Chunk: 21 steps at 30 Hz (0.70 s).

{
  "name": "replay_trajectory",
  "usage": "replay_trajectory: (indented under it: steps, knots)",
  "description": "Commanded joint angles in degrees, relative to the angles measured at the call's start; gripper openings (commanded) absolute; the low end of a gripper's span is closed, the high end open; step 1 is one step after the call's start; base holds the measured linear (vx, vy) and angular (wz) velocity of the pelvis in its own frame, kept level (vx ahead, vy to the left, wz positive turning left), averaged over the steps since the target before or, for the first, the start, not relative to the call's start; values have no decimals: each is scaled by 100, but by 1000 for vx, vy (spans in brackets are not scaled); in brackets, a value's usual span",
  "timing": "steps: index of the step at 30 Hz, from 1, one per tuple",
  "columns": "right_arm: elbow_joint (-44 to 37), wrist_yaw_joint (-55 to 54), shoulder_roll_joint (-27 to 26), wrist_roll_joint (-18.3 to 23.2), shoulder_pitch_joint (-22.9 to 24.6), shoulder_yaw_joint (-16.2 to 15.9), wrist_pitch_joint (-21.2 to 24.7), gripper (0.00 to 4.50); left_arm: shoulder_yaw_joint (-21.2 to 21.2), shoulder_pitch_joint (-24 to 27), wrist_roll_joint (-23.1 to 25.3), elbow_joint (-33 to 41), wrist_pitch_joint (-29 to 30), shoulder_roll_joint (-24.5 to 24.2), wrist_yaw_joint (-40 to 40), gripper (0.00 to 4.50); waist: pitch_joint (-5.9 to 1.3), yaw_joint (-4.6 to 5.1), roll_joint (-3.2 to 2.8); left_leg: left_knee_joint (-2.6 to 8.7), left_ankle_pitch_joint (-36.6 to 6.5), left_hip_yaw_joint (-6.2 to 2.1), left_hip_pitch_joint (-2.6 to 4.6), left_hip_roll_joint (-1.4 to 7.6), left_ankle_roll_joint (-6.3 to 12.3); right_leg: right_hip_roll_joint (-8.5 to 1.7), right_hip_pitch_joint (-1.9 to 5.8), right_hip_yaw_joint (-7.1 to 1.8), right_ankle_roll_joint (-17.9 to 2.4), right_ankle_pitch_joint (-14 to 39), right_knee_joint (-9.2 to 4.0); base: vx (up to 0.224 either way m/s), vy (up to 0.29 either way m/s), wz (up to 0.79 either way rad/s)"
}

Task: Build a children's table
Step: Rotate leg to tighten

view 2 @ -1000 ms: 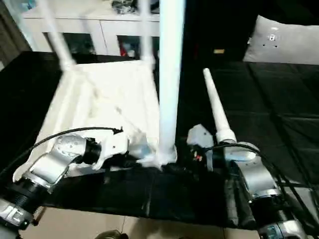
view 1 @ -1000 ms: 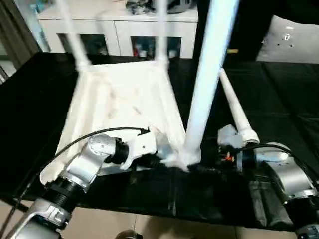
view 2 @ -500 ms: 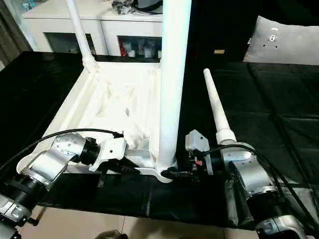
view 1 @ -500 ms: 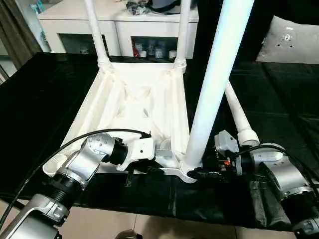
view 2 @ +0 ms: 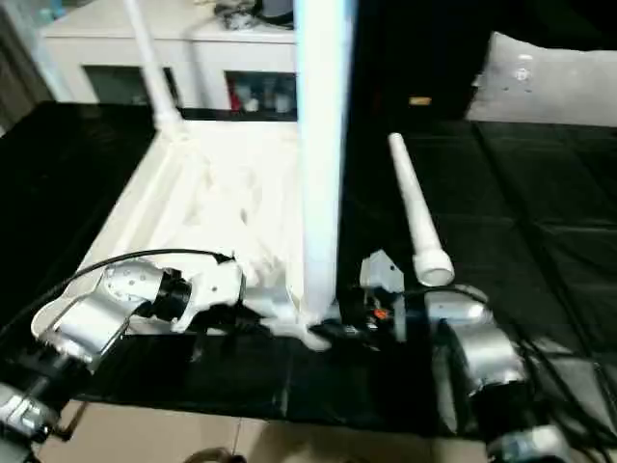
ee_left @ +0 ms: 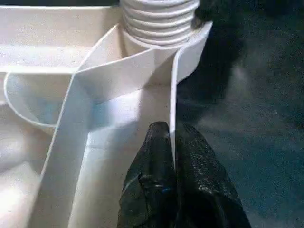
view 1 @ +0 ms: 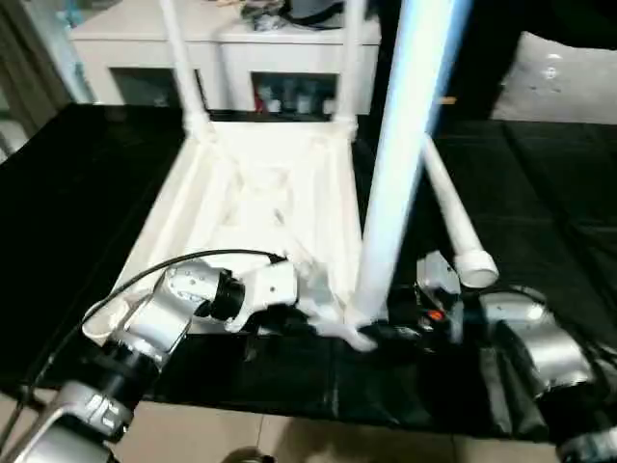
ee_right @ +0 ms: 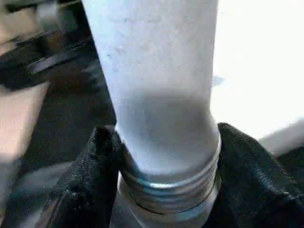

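Observation:
The white table top [view 1: 260,212] lies upside down on the black work table, ribs up. Two legs [view 1: 178,58] [view 1: 352,58] stand in its far corner sockets. A third leg [view 1: 400,154] stands upright in the near right socket, its threaded base [ee_right: 166,190] showing above the socket. My right gripper [view 1: 390,333] is shut on this leg just above the threads, one finger [ee_right: 97,156] on each side. My left gripper [ee_left: 172,130] is shut on the top's thin rim wall [ee_left: 173,80] beside that socket [ee_left: 159,19]. A fourth leg [view 1: 451,217] lies loose to the right.
A white cabinet [view 1: 241,58] stands behind the work table, and a pale cushion [view 1: 569,82] lies at the back right. The work table's front edge [view 1: 289,391] runs just below my forearms. A black cable [view 1: 174,265] arcs over my left wrist.
The whole picture has shifted, so the camera moved. Both grippers keep the same hold, and the third leg still stands in the near right socket.

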<state>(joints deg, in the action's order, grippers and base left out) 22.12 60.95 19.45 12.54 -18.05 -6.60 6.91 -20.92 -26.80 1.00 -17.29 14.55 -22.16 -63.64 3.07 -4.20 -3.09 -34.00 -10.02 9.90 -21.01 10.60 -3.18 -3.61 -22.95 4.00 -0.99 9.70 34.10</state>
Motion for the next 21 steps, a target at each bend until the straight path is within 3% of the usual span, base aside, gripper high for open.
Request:
replay_trajectory:
  steps: [1,3,5,8,9,10,12,13,17,21]
  knots:
    - [49,-859,-531,-157,-116,-199,342,272,81,-52,-319,604,407,571,453,0,-334,42,65,425,-1750,-124,30,186,117,-447,266,-187,-679,2966,-569,0,0,0]
    - [127,-1605,-873,-299,-190,-75,523,272,196,-50,-336,718,777,872,863,0,-327,137,80,401,-1700,-114,28,158,115,-444,251,-189,-683,3035,-587,0,0,0]
    - [425,-2568,-1270,-407,-401,179,696,272,321,-129,-241,627,1024,1337,1521,0,-325,228,95,405,-1614,-132,-27,140,128,-430,275,-160,-632,3074,-588,0,0,0]
    - [531,-3002,-1427,-512,-491,256,750,272,398,-197,-80,494,1027,1664,2088,0,-347,250,90,364,-1587,-113,17,128,204,-422,228,-172,-569,3069,-639,0,0,0]
    - [541,-3066,-1448,-537,-502,261,762,272,411,-207,-50,472,1025,1722,2190,0,-357,231,87,352,-1550,-103,35,126,239,-428,220,-188,-584,2986,-649,0,0,0]
    - [525,-3128,-1515,-481,-501,310,677,272,350,-227,50,455,948,1840,2366,0,-370,228,110,363,-1409,-100,6,136,297,-407,242,-205,-659,2680,-601,0,0,0]
    - [463,-3167,-1537,-491,-468,343,572,328,281,-211,86,514,941,1866,2369,0,-381,182,83,364,-1319,-91,6,159,357,-408,241,-218,-742,2380,-565,0,0,0]
    - [314,-3181,-1562,-470,-387,451,458,342,243,-169,122,617,1019,1852,2353,0,-394,158,81,366,-1201,-89,-13,169,392,-416,266,-231,-843,2040,-526,0,0,0]
    - [106,-2897,-1343,-378,-242,499,231,381,248,-169,223,558,898,1652,2317,0,-414,96,40,352,-999,-87,-10,190,451,-420,288,-240,-1037,1476,-454,0,0,0]
    - [-43,-2403,-963,-286,-133,543,-39,412,287,-172,224,479,743,1499,2163,0,-410,44,53,339,-935,-77,-23,183,528,-431,311,-240,-1059,1455,-455,0,0,0]
